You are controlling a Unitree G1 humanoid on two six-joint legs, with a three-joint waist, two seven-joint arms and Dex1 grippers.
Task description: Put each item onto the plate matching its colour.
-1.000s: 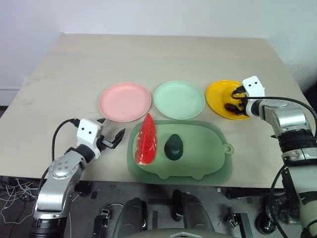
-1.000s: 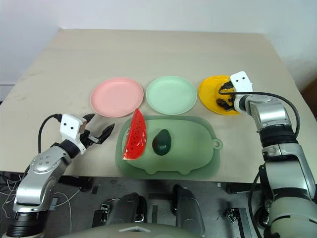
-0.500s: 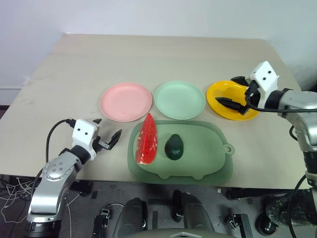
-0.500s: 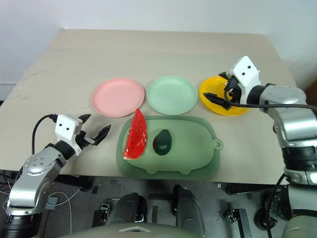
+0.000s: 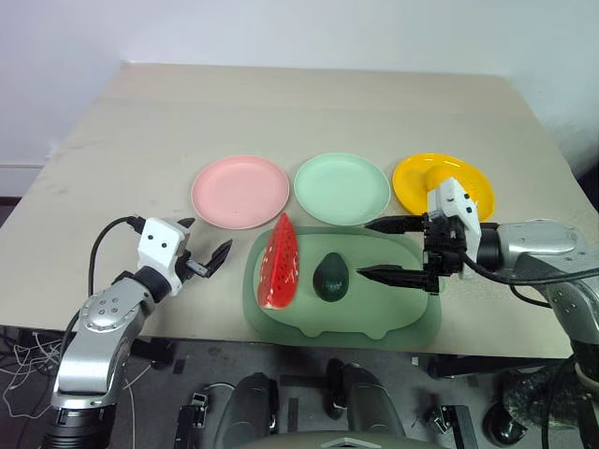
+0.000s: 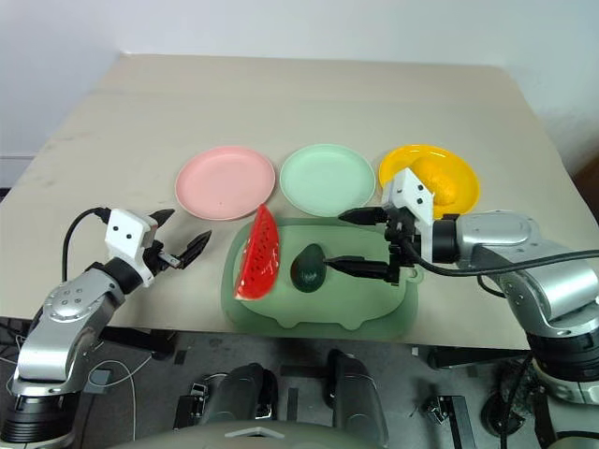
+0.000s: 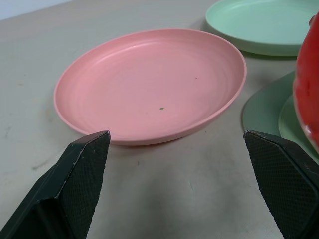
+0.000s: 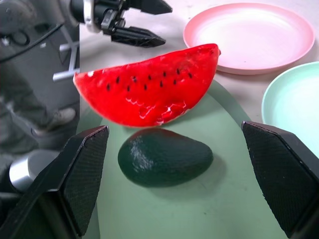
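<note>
Withdrawn from the yellow plate (image 5: 443,183), the right gripper (image 5: 382,251) is now held over the green tray (image 5: 384,313), fingers spread wide, pointed at the avocado (image 5: 329,277). Mango (image 6: 438,181) is left on that plate. Watermelon wedge (image 5: 280,264) lies beside the avocado. Left gripper (image 5: 206,245) is open, empty, above the worktop (image 5: 281,112) near the pink plate (image 5: 240,191).

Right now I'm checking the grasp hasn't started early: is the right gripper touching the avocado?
Apart. In the right wrist view the avocado lies on the green tray between the open right gripper fingers, with bare tray on both sides.
</note>
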